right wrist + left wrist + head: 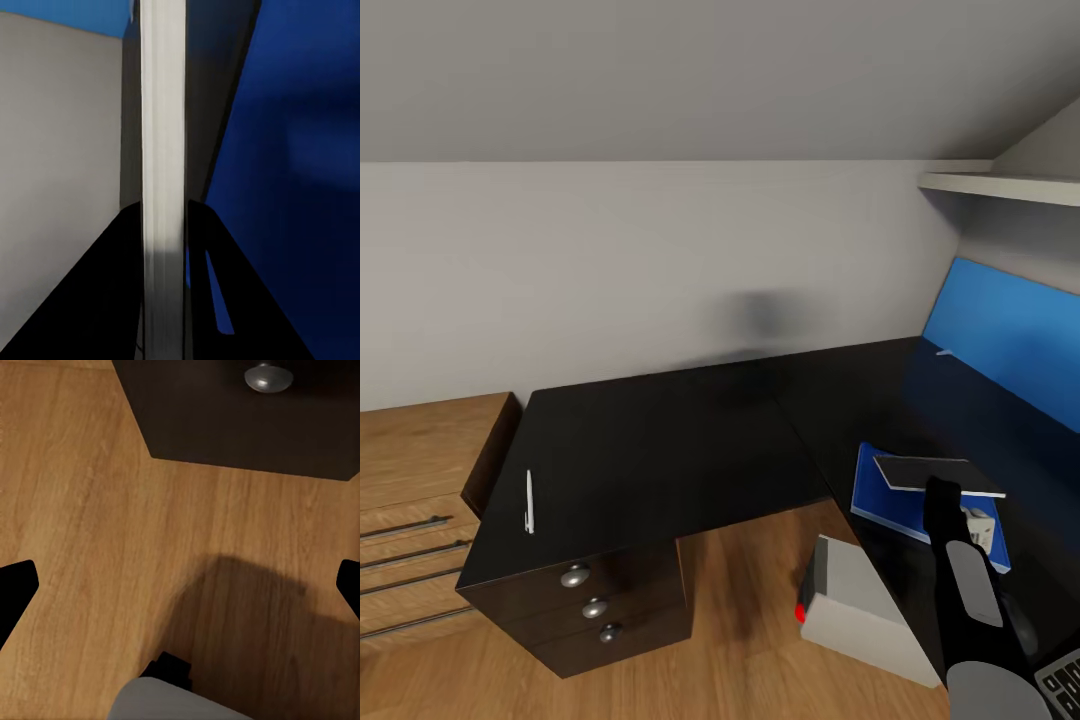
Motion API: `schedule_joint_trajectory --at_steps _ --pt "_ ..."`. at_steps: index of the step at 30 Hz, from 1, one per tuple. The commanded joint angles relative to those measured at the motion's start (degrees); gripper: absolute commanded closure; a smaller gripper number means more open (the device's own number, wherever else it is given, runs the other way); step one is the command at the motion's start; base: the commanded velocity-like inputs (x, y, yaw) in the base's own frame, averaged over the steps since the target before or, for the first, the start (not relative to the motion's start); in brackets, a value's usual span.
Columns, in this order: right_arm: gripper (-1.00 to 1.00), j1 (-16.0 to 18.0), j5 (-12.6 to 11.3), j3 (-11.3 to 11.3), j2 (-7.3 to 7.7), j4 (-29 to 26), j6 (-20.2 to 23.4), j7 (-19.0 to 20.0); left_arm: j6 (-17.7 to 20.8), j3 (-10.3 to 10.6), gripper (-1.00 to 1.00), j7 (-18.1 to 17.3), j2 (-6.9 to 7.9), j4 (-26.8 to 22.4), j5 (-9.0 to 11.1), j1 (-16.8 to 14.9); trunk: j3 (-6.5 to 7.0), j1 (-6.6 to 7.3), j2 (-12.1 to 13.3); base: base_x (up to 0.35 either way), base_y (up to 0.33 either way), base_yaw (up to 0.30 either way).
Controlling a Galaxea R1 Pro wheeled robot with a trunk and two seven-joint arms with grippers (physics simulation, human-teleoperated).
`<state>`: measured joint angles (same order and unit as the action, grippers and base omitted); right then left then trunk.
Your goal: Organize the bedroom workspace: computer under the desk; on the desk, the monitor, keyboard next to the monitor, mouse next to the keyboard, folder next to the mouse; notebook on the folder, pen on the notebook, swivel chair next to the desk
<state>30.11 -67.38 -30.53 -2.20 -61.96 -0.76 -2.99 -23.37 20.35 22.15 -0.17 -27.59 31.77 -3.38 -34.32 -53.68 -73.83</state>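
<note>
Desk (660, 440) — L-shaped, black. Folder (880, 492) flat on desk's right wing. Notebook (935, 472) above folder, pinched at near edge by right gripper (952, 500); likely light, stiff — edge grip suits. Pen (529, 500) on desk's left end. Left gripper's (180, 585) fingers spread over floor.

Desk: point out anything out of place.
The pen lies alone at the desk's far left end, away from the notebook, which the right gripper holds tilted over the folder.

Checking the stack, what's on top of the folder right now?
The notebook sits over the folder, held by the right claw. Whether it rests flat is hidden. The pen lies elsewhere.
</note>
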Motion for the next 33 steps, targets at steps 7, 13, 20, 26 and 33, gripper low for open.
schedule_joint_trajectory --at_steps 7,13,20,26,33 --pt "1.00 0.04 -0.63 0.02 -0.03 -0.06 -0.08 -0.17 -0.27 0.48 -1.00 0.39 0.08 0.00 0.44 -0.05 -0.05 0.00 -0.03 0.048 0.000 0.000" --pt "1.00 0.04 -0.59 0.03 0.00 -0.05 -0.11 -0.17 -0.27 0.48 -1.00 0.43 0.01 0.00 0.41 -0.05 -0.05 0.00 -0.03 0.069 0.000 0.000" --pt "1.00 0.04 -0.49 0.04 0.01 -0.04 -0.12 -0.17 -0.27 0.50 -1.00 0.43 -0.01 0.00 0.42 -0.05 -0.05 0.00 -0.03 0.006 0.000 0.000" --pt "1.00 0.04 -0.48 0.04 0.01 -0.08 -0.12 -0.17 -0.24 0.49 -1.00 0.43 -0.01 0.00 0.45 -0.05 -0.05 0.00 -0.03 0.000 0.000 0.000" --pt "1.00 0.04 -0.40 0.04 0.01 -0.09 -0.12 -0.17 -0.24 0.49 -1.00 0.43 -0.01 0.00 0.48 -0.05 -0.05 0.00 -0.03 0.000 0.000 0.000"
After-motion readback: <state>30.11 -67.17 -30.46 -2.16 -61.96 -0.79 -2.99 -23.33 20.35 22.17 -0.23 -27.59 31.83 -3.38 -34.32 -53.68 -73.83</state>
